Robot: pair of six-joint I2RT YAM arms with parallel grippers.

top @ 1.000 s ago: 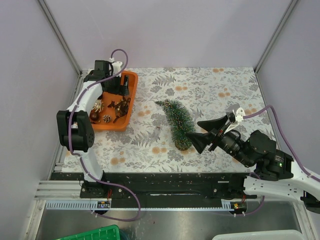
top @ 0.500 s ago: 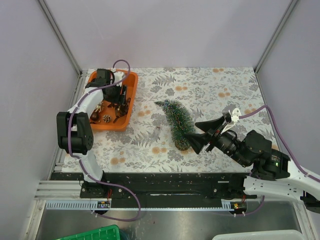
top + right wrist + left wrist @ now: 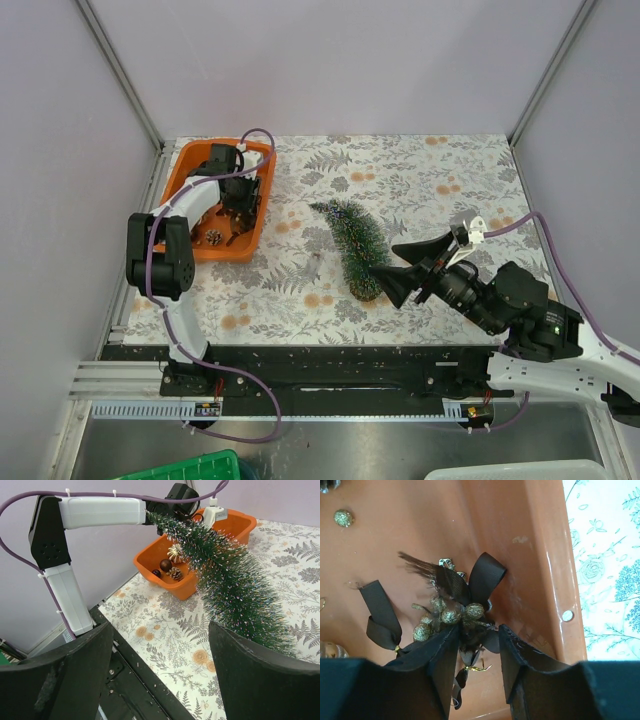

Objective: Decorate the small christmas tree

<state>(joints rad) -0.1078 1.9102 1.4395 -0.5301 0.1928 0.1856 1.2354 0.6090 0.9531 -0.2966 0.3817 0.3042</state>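
The small christmas tree [image 3: 355, 245] stands upright on the floral table, its tip bent over; the right wrist view shows its frosted bristles [image 3: 230, 590]. My right gripper [image 3: 395, 265] is open just right of the tree, nothing between its fingers [image 3: 160, 630]. My left gripper [image 3: 238, 200] reaches into the orange tray [image 3: 190, 165]. Its jaws [image 3: 479, 632] stand half closed around a brown ribbon bow with gold berries [image 3: 460, 612]. The left finger touches the bow, and tray floor still shows between the fingers.
In the tray [image 3: 540, 555] lie a second brown bow [image 3: 380, 620] and a gold glitter ball [image 3: 343, 517]. The right wrist view shows a pine cone [image 3: 175, 573], a brown ball [image 3: 165, 564] and a gold starburst [image 3: 176, 552]. The left arm [image 3: 100, 512] spans above the tray.
My left gripper has moved along the tray and down onto the bow, and its jaws have narrowed around it. The right arm and the tree have barely moved.
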